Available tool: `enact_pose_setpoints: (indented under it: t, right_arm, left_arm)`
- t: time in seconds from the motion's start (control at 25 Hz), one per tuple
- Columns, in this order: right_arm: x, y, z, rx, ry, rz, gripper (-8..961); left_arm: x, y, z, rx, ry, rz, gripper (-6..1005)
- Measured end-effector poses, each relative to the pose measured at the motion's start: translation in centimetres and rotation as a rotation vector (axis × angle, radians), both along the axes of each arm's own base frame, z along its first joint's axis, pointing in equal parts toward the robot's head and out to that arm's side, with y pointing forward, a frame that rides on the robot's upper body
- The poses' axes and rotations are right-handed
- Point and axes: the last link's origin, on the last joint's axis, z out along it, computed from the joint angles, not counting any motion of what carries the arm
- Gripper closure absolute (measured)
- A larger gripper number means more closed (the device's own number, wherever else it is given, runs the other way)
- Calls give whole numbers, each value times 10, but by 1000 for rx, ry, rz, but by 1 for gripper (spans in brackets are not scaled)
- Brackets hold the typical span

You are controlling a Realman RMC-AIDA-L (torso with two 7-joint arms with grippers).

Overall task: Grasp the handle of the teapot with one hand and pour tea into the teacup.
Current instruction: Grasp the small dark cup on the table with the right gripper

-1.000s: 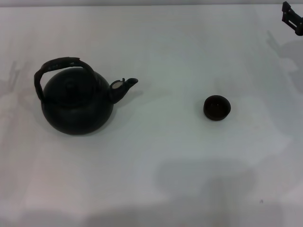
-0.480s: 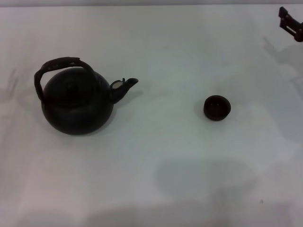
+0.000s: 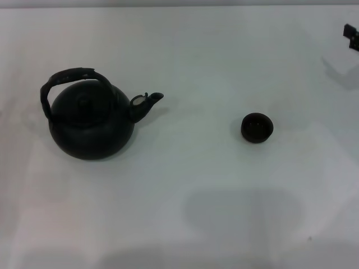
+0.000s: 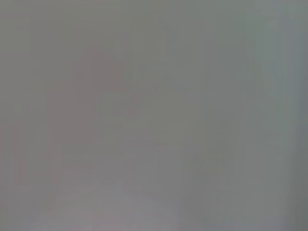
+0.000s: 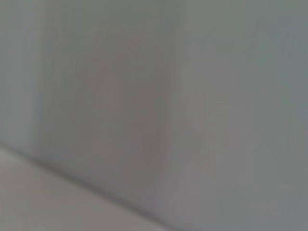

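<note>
On the white counter [image 3: 185,50], the teapot [image 3: 92,126] sits at the left, its handle [image 3: 70,75] arched over the lid and its spout toward the teacup [image 3: 257,128], well apart rightward, with bare counter between them. The right end effector [image 3: 353,38] barely shows at the far right edge; its opening cannot be told.

A plain white worktop [image 3: 185,50] fills nearly the whole head view, smooth and matte, running edge to edge. Along the very top of the frame sits a thin grey band, where the surface ends against something darker behind it. Soft light, even across the middle. A broad, faint grey shadow lies in the lower centre of the frame, and another dim band runs along the bottom edge. At the upper right, a paler shadow patch falls on the white. Both wrist views give only blank grey, one crossed by a lighter slanting strip at its lower left.
</note>
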Motion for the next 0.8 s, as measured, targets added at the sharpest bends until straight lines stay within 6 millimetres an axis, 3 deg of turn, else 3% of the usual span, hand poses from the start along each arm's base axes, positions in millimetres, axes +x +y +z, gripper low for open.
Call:
enact_pose_setpoints:
  t: [0.48, 0.6, 0.8]
  right_arm:
    - [-51, -24, 16, -466, 9, 133, 88]
    - [-61, -27, 8, -555, 1, 140, 88]
    - [-67, -27, -27, -624, -68, 144, 88]
  left_arm:
    - [2, 3, -5, -18, -5, -2, 309]
    - [2, 2, -6, -23, -4, -4, 309]
    - [3, 1, -10, -36, -4, -8, 309]
